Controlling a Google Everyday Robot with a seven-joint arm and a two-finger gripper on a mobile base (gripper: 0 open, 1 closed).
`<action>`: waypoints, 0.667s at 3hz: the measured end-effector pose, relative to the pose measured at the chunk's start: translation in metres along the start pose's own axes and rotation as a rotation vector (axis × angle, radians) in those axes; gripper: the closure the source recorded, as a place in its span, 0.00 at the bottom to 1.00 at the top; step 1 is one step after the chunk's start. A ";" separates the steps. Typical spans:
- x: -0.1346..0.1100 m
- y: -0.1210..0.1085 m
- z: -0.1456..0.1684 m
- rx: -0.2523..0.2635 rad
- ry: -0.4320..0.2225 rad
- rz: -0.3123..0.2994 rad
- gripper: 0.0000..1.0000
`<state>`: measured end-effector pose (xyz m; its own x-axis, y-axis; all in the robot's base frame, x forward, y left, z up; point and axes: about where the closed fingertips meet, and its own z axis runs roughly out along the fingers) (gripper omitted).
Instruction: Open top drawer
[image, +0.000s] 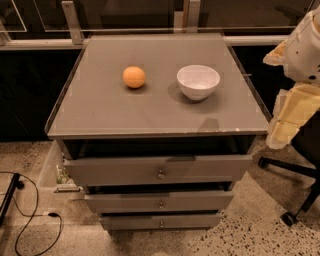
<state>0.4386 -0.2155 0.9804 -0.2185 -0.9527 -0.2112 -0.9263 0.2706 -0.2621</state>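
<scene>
grey cabinet top (100, 112) bears an orange ball (134, 77) and white bowl (198, 81), end effector (291, 114) off its right edge.

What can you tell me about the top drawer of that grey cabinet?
The top drawer is the widest of three, under the cabinet top. Its front is a flat grey panel with a small round metal knob at the centre. It stands shut, in line with the two drawers below; a dark gap shows above the front, its inside lost in shadow. Nothing touches it: the gripper hangs off to the right, clear of it.
</scene>
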 end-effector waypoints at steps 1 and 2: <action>0.000 0.000 0.002 -0.001 -0.005 0.000 0.00; 0.009 0.011 0.033 -0.043 -0.026 0.006 0.00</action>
<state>0.4364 -0.2166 0.9443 -0.2169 -0.9468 -0.2375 -0.9374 0.2699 -0.2199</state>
